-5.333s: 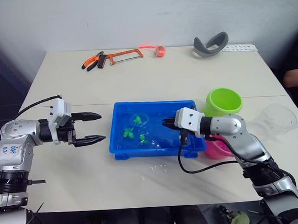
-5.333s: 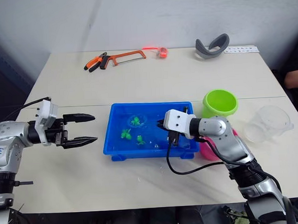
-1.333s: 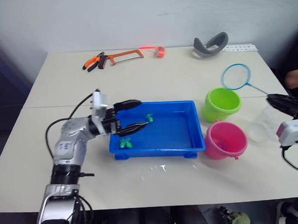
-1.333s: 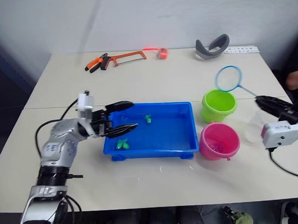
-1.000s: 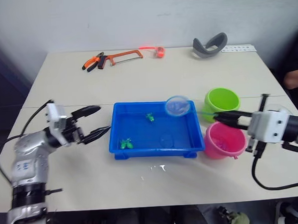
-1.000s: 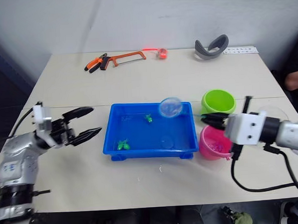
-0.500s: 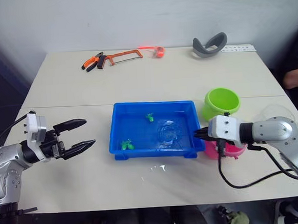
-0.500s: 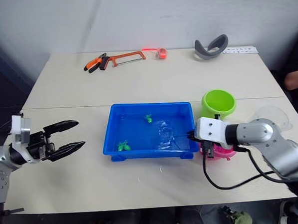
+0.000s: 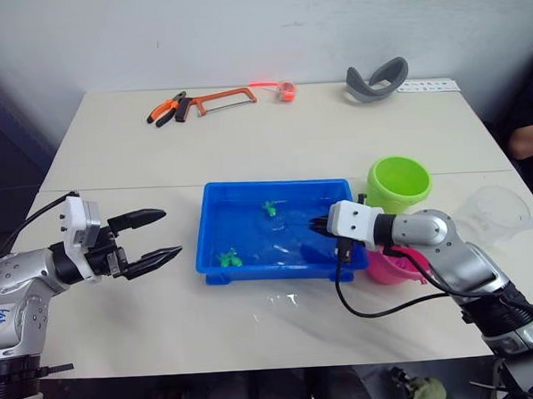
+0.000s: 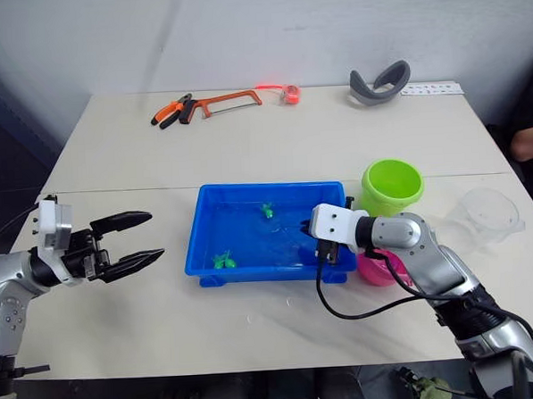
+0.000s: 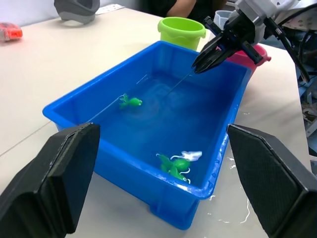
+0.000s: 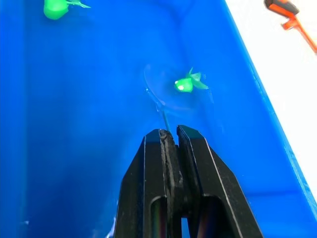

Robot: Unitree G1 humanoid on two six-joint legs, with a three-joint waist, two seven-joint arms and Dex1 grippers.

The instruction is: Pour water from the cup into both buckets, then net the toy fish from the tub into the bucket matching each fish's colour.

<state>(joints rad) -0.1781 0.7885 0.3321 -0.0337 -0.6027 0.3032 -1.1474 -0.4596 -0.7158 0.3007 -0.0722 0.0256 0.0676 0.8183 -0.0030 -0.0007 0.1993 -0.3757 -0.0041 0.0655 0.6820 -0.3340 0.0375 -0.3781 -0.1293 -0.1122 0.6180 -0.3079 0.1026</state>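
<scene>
The right gripper (image 9: 316, 225) is clamped tight on the net (image 12: 163, 106) handle, holding it down in the water of the blue tub (image 9: 218, 260) — the hoop sits right under a green fish (image 12: 187, 84) near the tub's far wall, while another green fish (image 9: 227, 257) floats by the near-left corner. The left gripper (image 9: 157, 235) hangs spread wide over the table just left of the tub, gripping nothing. The green bucket (image 9: 400, 183) and pink bucket (image 9: 393, 266) stand just right of the tub, with the clear cup (image 9: 495, 212) further right.
</scene>
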